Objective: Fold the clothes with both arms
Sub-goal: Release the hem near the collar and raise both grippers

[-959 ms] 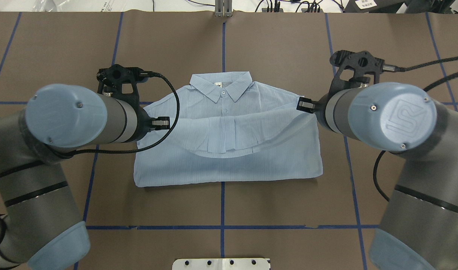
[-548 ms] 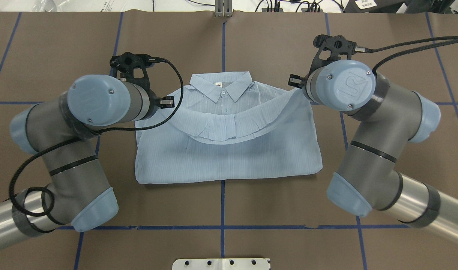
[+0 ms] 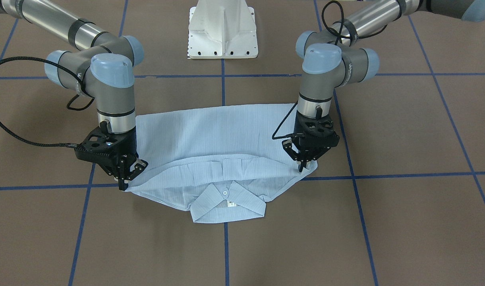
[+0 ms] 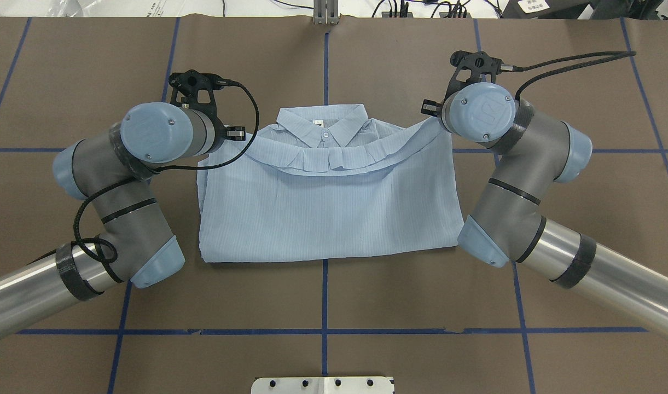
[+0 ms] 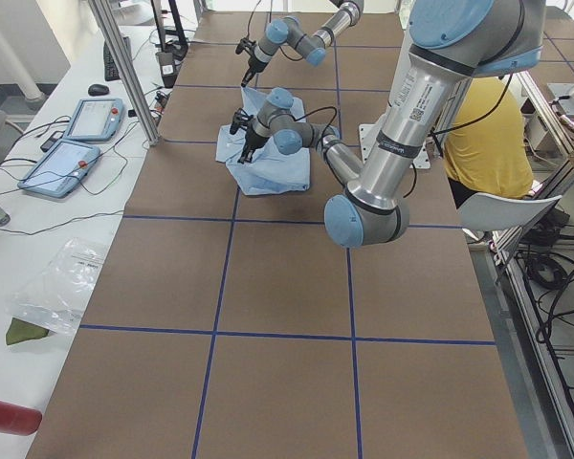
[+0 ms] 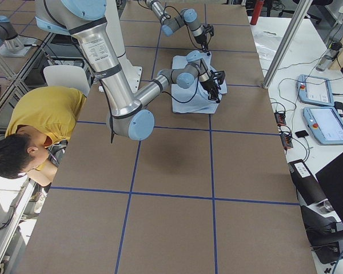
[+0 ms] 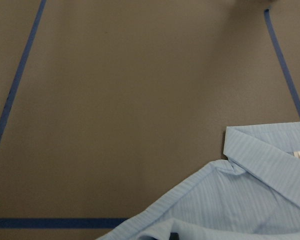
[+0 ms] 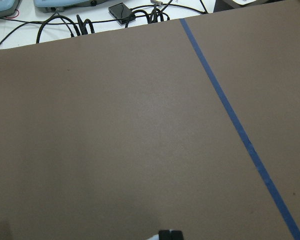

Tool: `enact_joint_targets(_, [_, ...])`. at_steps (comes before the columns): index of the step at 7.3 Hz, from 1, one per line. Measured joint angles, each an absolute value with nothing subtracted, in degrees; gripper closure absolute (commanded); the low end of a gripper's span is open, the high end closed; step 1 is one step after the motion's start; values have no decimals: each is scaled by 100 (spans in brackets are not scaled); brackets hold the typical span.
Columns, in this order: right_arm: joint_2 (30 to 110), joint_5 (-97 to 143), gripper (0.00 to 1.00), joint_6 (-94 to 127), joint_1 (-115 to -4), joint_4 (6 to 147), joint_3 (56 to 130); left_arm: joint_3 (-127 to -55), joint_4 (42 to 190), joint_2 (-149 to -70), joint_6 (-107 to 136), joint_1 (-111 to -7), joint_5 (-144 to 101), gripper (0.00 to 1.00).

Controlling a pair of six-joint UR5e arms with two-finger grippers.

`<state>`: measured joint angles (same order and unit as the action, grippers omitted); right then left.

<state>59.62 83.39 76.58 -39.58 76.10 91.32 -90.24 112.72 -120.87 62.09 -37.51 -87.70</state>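
The light-blue striped shirt (image 4: pixel 328 208) lies folded on the brown table, its lower hem laid up over the chest just below the collar (image 4: pixel 323 128). In the front-facing view my left gripper (image 3: pixel 303 167) is shut on the hem's corner at the view's right. My right gripper (image 3: pixel 124 182) is shut on the hem's other corner at the view's left. Both are low, near the table. In the overhead view the wrists hide the fingertips. The left wrist view shows the collar (image 7: pixel 270 155) and the hem edge (image 7: pixel 190 200).
The white pedestal base (image 3: pixel 222 31) stands at the robot's side of the table. Blue tape lines (image 4: pixel 325 328) cross the brown table cover. An operator in yellow (image 6: pixel 46 114) sits beside the table. Control tablets (image 5: pixel 77 134) lie on a side bench.
Both grippers have carried the hem away from the robot toward the collar and lowered it. The raised fold has flattened onto the shirt's chest, and the folded bundle still looks about as long.
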Motion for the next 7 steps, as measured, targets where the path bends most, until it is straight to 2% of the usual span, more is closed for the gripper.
enact_joint_targets(1, [5861,8342,100,7643,-3960,7582,9092,-8928,11362,-12088,6037,-3855,-8788,100])
enact_joint_targets(2, [5802,8346,60,7632,-3963,7577,9077,-8882,11408,-12087,5916,-3940,-8799,100])
enact_joint_targets(3, [5781,8348,1,7625,-3964,7574,9060,-8848,11425,-12086,5865,-3980,-8804,1])
enact_joint_targets(7, [5836,8767,0,7183,-4100,7529,9014,-8928,11684,-11979,5302,-4036,-9333,0])
